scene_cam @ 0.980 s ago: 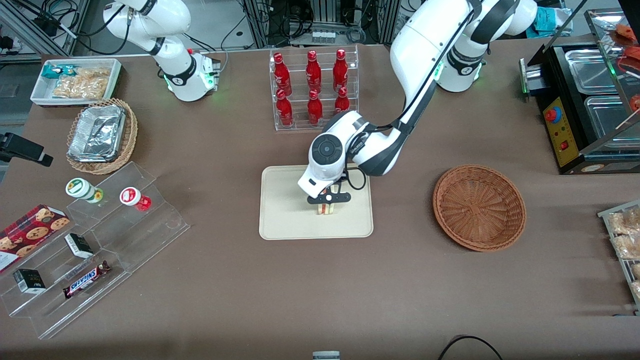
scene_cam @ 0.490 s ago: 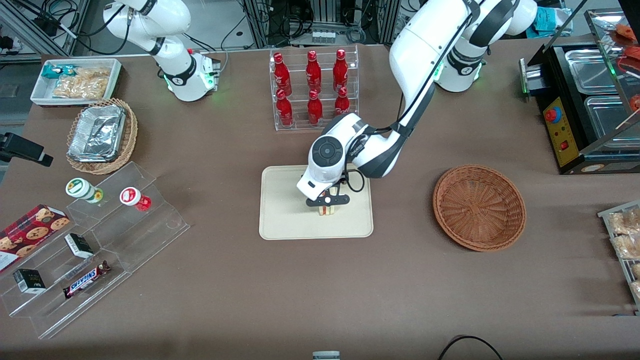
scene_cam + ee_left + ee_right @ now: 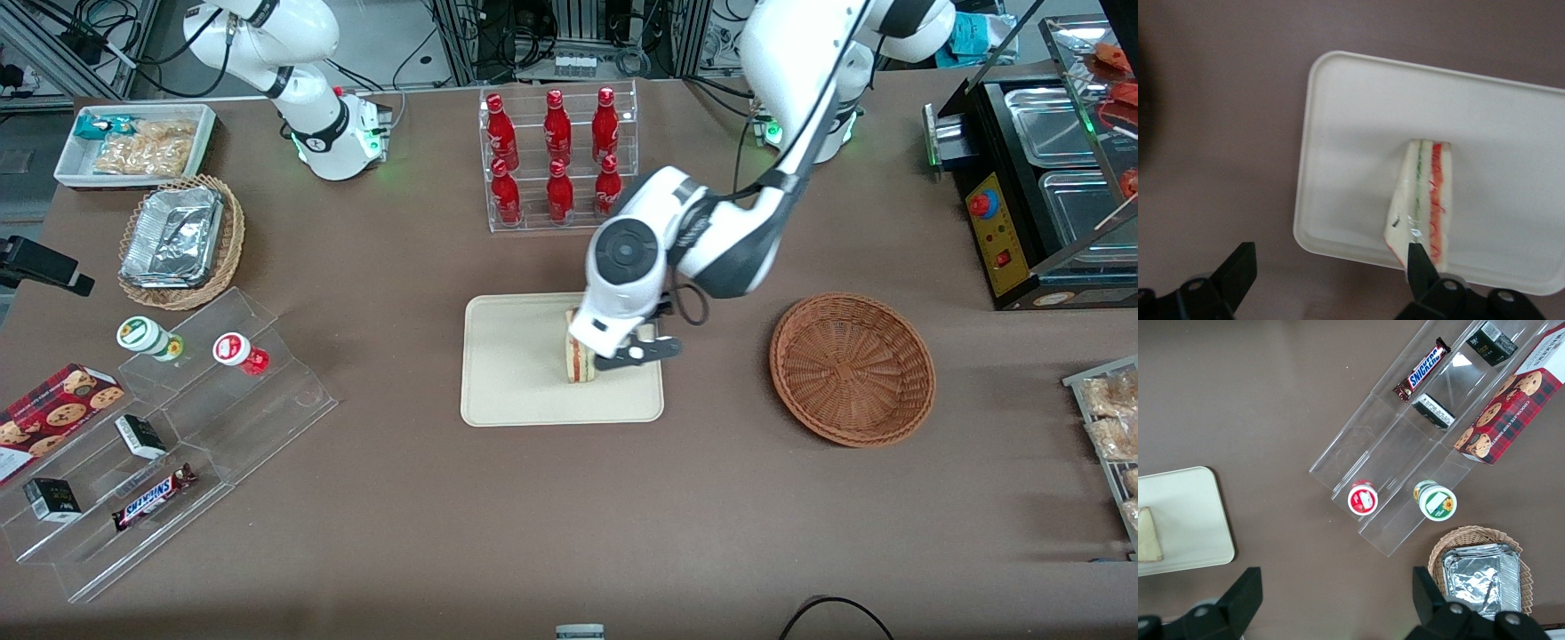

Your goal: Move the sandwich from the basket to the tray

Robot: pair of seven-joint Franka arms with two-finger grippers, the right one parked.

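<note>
The sandwich [image 3: 580, 357] stands on its edge on the cream tray [image 3: 516, 373], its red and green filling stripes showing. It also shows in the left wrist view [image 3: 1425, 197] on the tray [image 3: 1351, 133], and in the right wrist view [image 3: 1148, 537] on the tray [image 3: 1178, 513]. My left gripper [image 3: 633, 354] hangs above the tray's edge nearest the basket, beside the sandwich and apart from it. It is open and empty [image 3: 1328, 273], its fingers wide apart. The round reddish-brown basket [image 3: 852, 368] lies empty toward the working arm's end.
A clear rack of red bottles [image 3: 556, 160] stands farther from the front camera than the tray. Toward the parked arm's end are a stepped acrylic shelf [image 3: 178, 427] with snacks, an oval wicker basket with foil trays [image 3: 180, 240] and a white bin [image 3: 133, 142]. A black appliance [image 3: 1049, 178] stands past the basket.
My gripper has let go of the sandwich, risen and shifted toward the basket. The sandwich stays standing on the tray.
</note>
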